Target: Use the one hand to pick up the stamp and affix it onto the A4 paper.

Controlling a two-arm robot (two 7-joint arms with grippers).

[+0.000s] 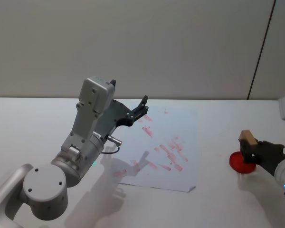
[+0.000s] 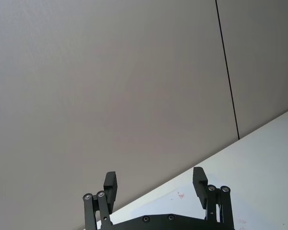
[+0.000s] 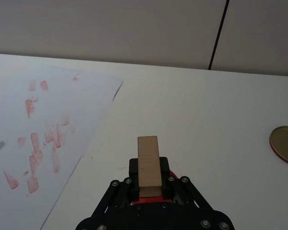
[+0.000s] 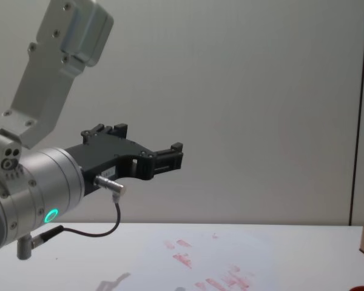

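The left arm (image 1: 80,142) is showing a silver-white skin with round joints, small screws and a green ring light. A thin black cable is looping from a metal plug on its wrist. The left gripper (image 2: 155,187) is looking black, with two flat fingers and shiny bolts. The hand (image 3: 149,184) is looking black too, and its arm is glowing blue.

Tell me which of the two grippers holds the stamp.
The right gripper, clamping the stamp above the red pad; the left gripper is raised, open and empty.
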